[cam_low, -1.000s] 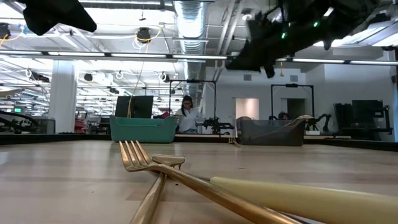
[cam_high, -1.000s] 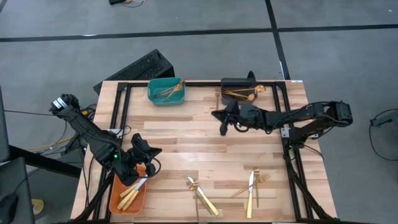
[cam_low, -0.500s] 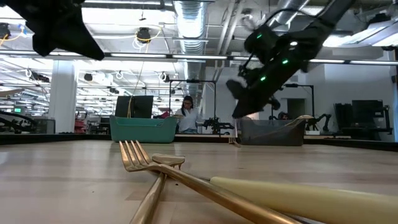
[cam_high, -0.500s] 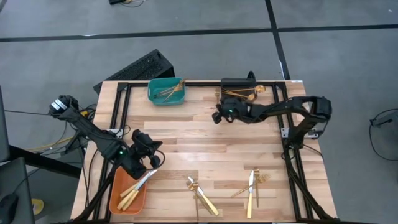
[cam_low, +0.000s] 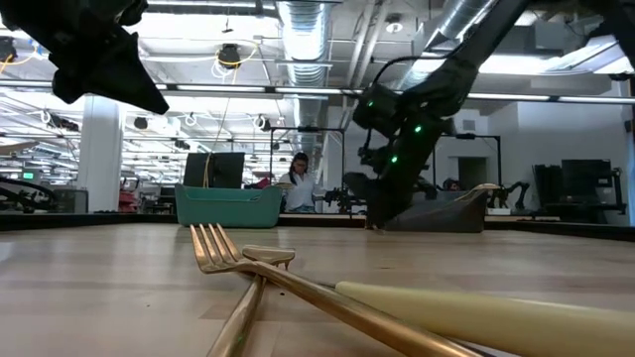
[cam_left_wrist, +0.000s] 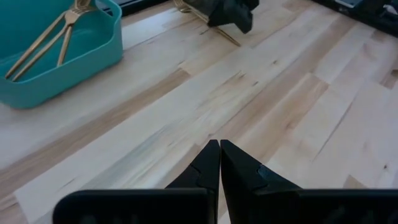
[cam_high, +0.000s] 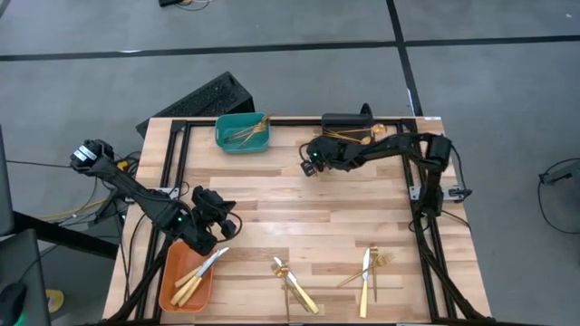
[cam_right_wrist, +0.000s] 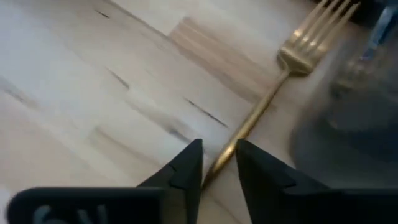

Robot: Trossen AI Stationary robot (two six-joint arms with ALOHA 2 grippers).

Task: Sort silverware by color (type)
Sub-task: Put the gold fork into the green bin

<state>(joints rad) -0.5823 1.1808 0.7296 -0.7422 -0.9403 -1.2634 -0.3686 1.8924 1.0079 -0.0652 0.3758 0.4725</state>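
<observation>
The left gripper (cam_high: 220, 228) hangs closed above bare table just beyond the orange bin (cam_high: 172, 283) at the near left, while the right gripper (cam_right_wrist: 217, 163), fingers parted, reaches low over a stray gold fork (cam_right_wrist: 273, 93) beside the dark grey bin (cam_high: 348, 120), apparently lining up to close on its handle.
</observation>
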